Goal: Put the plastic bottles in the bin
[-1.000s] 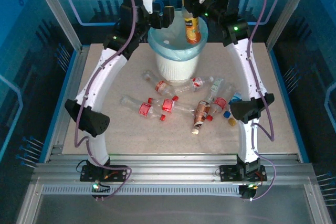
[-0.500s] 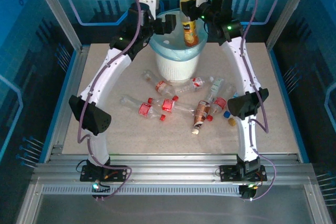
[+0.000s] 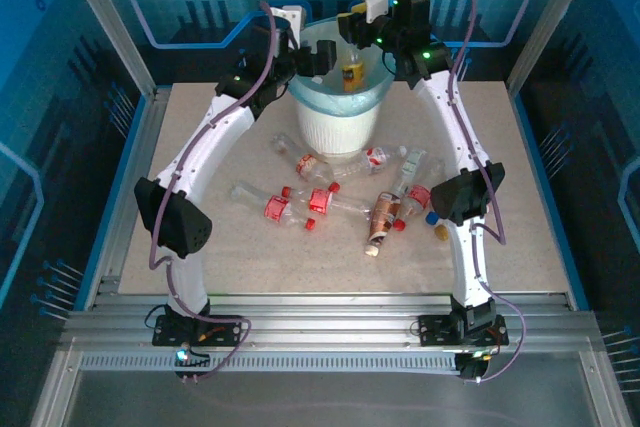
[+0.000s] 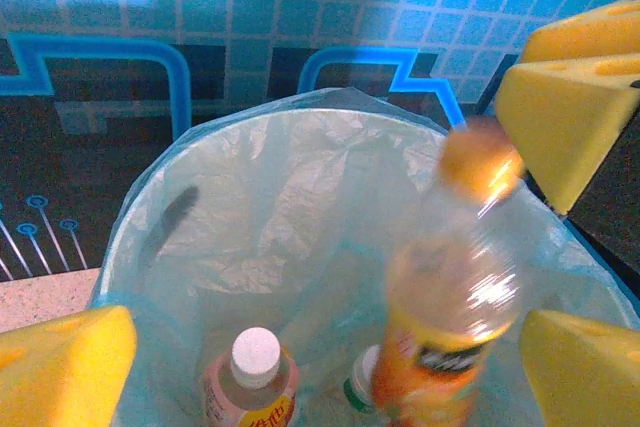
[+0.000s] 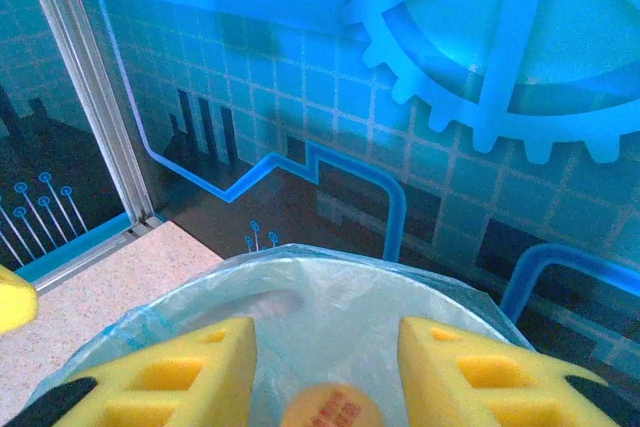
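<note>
The bin (image 3: 338,129) stands at the back middle of the table, its blue liner (image 4: 250,177) (image 5: 330,292) open. An orange-labelled bottle (image 3: 352,70) (image 4: 448,332) is blurred and upright inside the bin's mouth, free of both grippers. My right gripper (image 3: 352,27) (image 5: 325,377) hangs open just above it, its pads (image 5: 170,377) apart from the bottle's orange cap (image 5: 330,409). My left gripper (image 3: 318,55) (image 4: 322,375) is open over the bin's left rim with nothing between its pads. A white-capped bottle (image 4: 255,387) and a green-and-white cap (image 4: 362,392) lie at the bin's bottom.
Several bottles lie on the table in front of the bin: red-labelled ones (image 3: 282,209), a brown-labelled one (image 3: 383,215), clear ones (image 3: 415,172) and a small one (image 3: 441,229) by the right arm. The frame posts and blue backdrop stand close behind the bin.
My right gripper has moved down over the bin and opened. The orange bottle it held has left its pads and dropped lower into the bin. The left gripper edged closer to the rim.
</note>
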